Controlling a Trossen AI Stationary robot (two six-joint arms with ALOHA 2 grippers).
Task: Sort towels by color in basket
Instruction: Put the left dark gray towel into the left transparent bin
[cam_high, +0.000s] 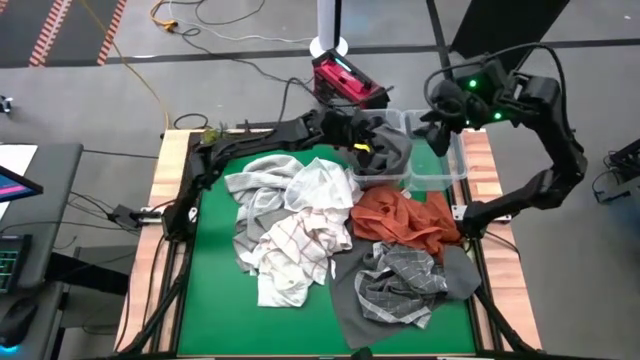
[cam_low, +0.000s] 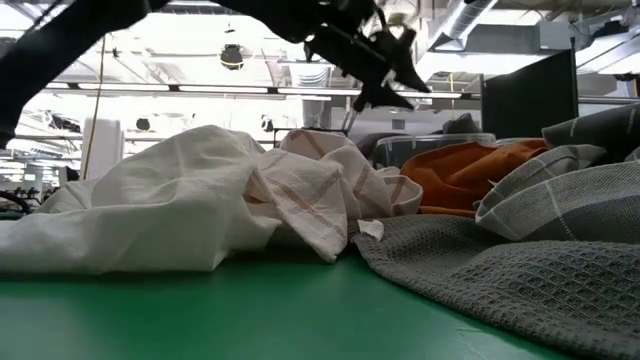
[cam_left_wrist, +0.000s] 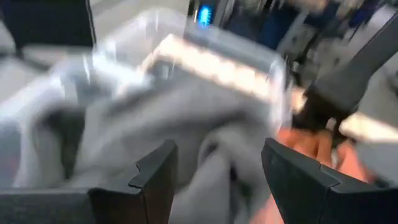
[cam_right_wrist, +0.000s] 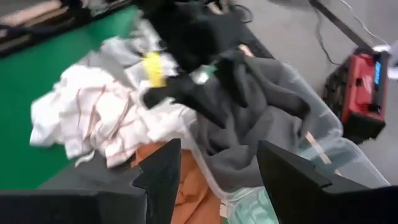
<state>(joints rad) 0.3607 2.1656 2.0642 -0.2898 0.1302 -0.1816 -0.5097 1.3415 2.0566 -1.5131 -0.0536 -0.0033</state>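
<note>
The green table (cam_high: 215, 300) carries a heap of towels: white and red-checked ones (cam_high: 300, 215) toward the table's middle, rust-orange (cam_high: 405, 218) and light grey (cam_high: 400, 280) beside it. The clear bin (cam_high: 455, 170) at the table's far edge holds a dark grey towel (cam_high: 385, 150). Left gripper (cam_high: 362, 148), jaws open, sits over that towel; best to lift clear without dragging cloth. Right gripper (cam_right_wrist: 214, 177) hovers open above the bin
</note>
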